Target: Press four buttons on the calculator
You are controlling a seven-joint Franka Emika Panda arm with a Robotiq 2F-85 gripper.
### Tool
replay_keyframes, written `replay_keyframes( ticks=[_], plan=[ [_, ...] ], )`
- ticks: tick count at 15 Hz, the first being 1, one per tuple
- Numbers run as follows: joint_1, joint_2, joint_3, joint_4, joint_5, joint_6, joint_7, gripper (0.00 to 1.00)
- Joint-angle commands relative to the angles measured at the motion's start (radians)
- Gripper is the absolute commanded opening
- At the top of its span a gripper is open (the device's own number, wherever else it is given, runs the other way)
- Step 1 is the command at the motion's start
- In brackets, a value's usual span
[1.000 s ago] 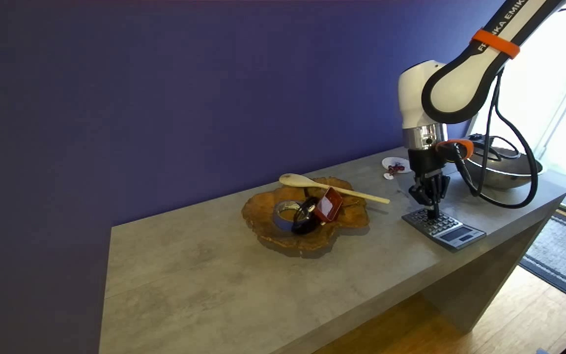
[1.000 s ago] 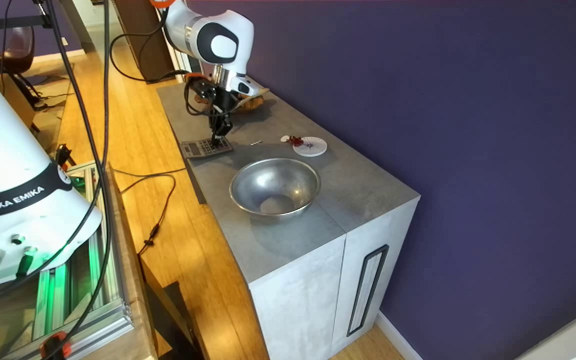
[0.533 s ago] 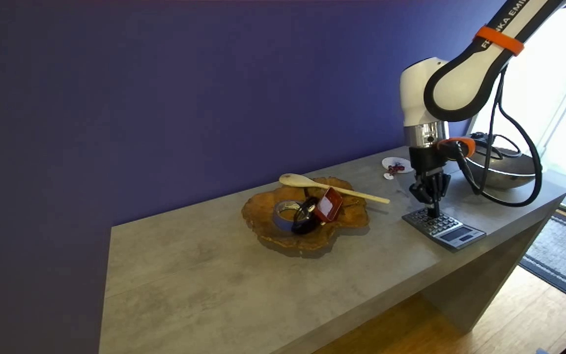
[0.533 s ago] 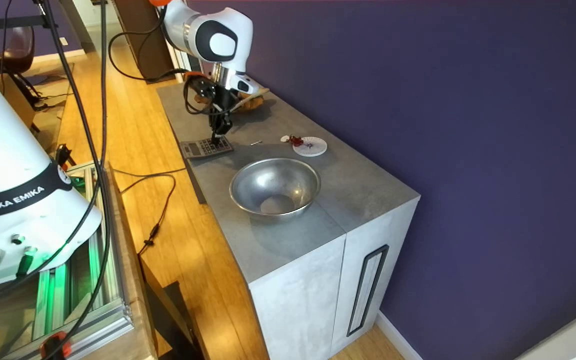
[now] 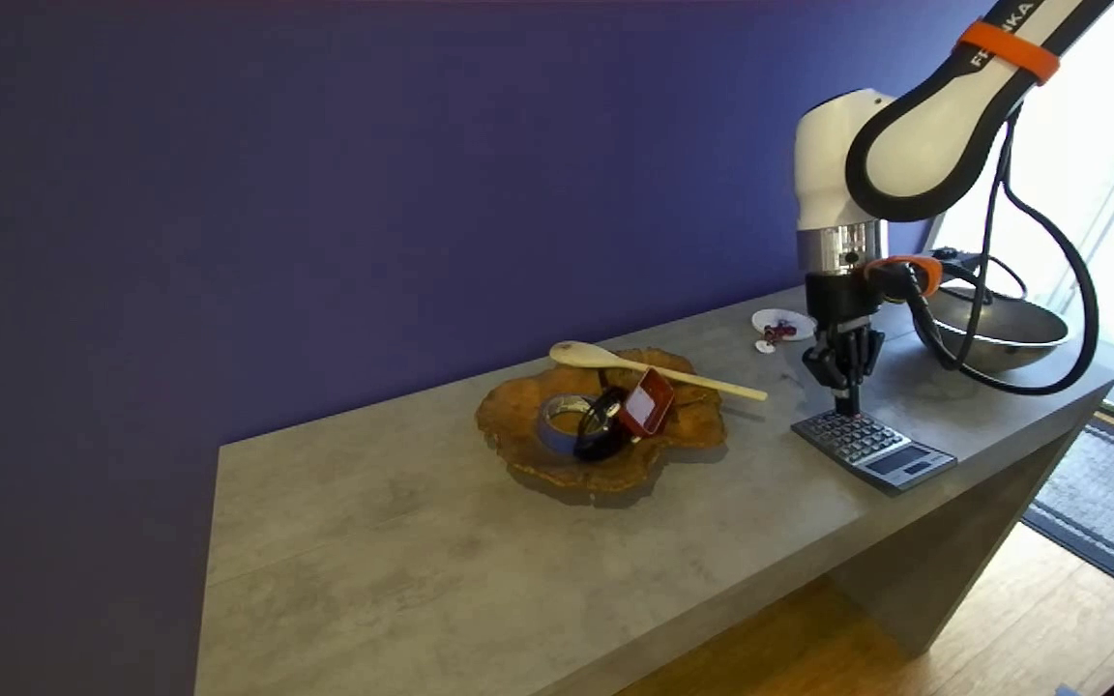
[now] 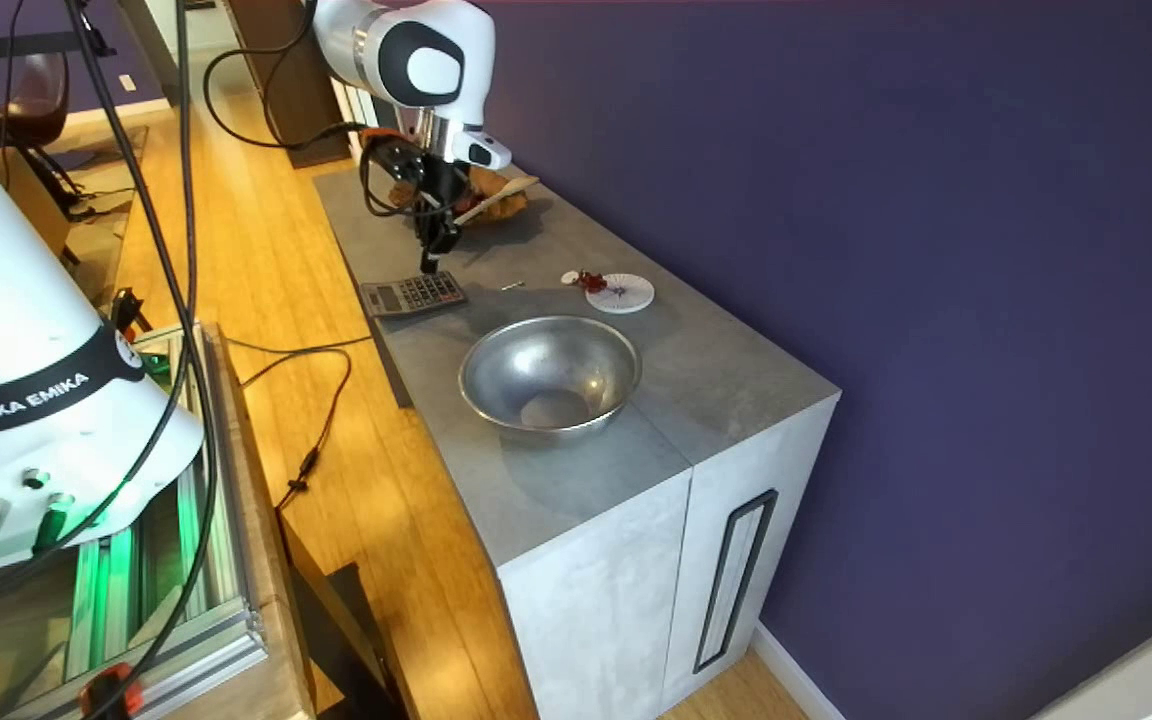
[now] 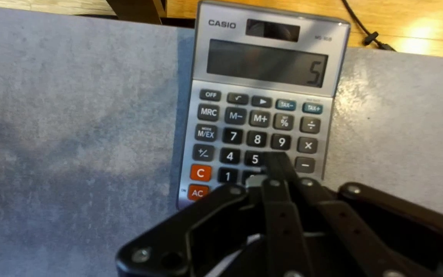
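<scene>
There it is, the Casio calculator (image 7: 262, 89), lying flat at the edge of the grey counter (image 5: 373, 561), and the gripper (image 7: 280, 161) is right over its keypad (image 7: 244, 127)! Fingers (image 7: 273, 165) drawn together, as narrow as they come, pointing straight down at the calculator, the tips hanging just above its keys in an exterior view. From the wrist, they cover the spot beside the calculator's 5 key (image 7: 254, 158), with the key below it half hidden, and the display (image 7: 265, 63) reads 5! Near one long side of the calculator sits a steel bowl (image 6: 516, 380); off its opposite side, well apart, a wood slab (image 5: 509, 418) carries a tape roll (image 5: 551, 435), a red box (image 5: 652, 398) and a wooden spoon (image 5: 634, 364). Past the calculator's keypad end, towards the purple wall (image 6: 936, 250), lies a white disc (image 6: 621, 294).
</scene>
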Motion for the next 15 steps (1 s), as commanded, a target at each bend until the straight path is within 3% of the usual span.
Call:
replay_keyframes(
  ticks=[1, 6, 15],
  plan=[
    [-0.006, -0.030, 0.028, -0.038, 0.042, 0.045, -0.021, 0.00],
    [-0.003, -0.011, 0.049, -0.027, 0.068, 0.073, -0.029, 0.00],
    [0.009, 0.036, 0.022, -0.005, 0.026, 0.126, -0.015, 0.00]
  ],
)
